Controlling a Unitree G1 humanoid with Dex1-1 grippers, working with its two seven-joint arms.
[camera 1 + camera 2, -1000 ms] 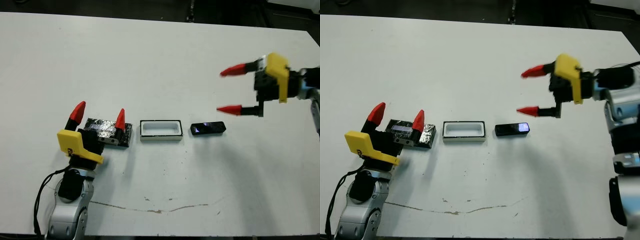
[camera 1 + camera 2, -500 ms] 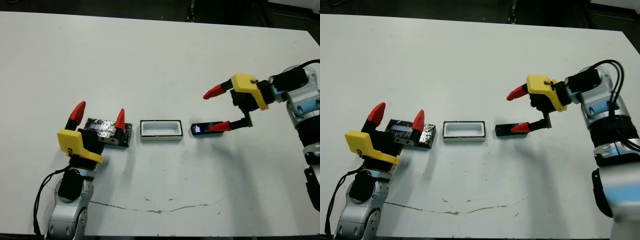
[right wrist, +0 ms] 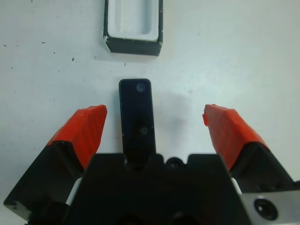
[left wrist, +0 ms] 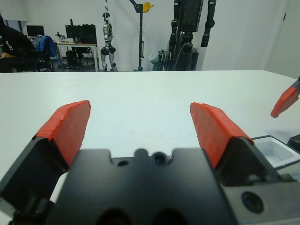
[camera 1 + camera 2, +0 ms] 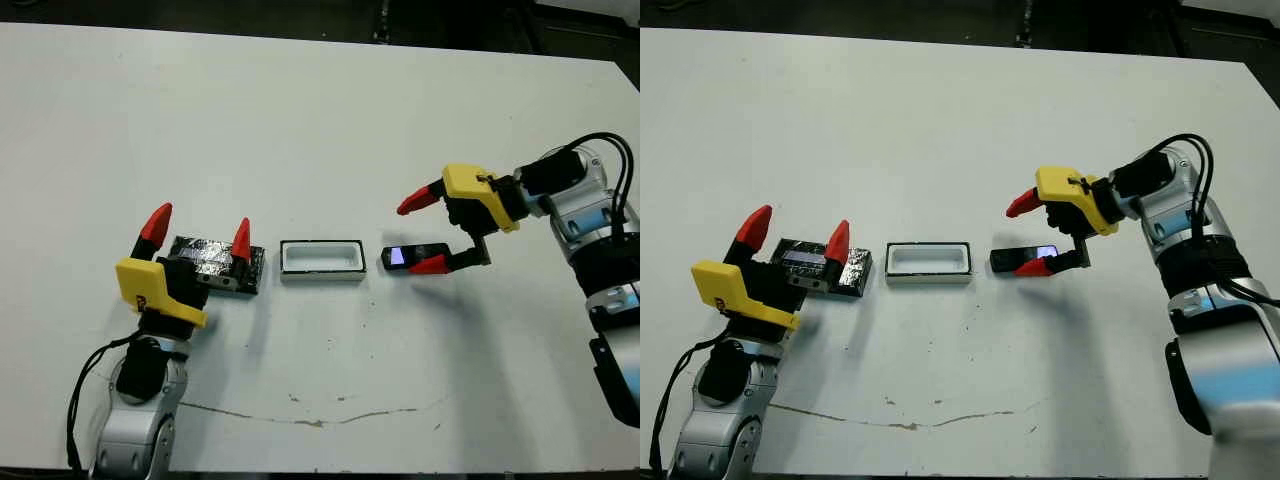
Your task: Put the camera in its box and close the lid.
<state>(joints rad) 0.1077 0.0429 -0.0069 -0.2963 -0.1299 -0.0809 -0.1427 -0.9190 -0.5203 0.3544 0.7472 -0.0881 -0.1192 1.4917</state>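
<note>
The camera (image 5: 415, 255), a slim black bar with a bluish screen, lies flat on the white table just right of the box (image 5: 321, 259), an open white-rimmed tray. My right gripper (image 5: 421, 234) is open and low over the camera, one red finger on each side of it. In the right wrist view the camera (image 3: 137, 115) lies between the fingers (image 3: 84, 131) with gaps on both sides, and the box (image 3: 133, 23) is beyond it. The shiny black lid (image 5: 215, 262) lies left of the box, partly covered by my open left gripper (image 5: 199, 230), which holds nothing.
A thin brown scratch (image 5: 300, 412) runs along the table near its front edge. The table's far edge (image 5: 300, 38) borders a dark floor. The left wrist view shows stands and equipment (image 4: 187, 28) beyond the table and a seated person (image 4: 14, 44).
My right gripper has swung left and down from high at the right, and its open fingers now straddle the camera. The left arm, lid, box and camera have not moved.
</note>
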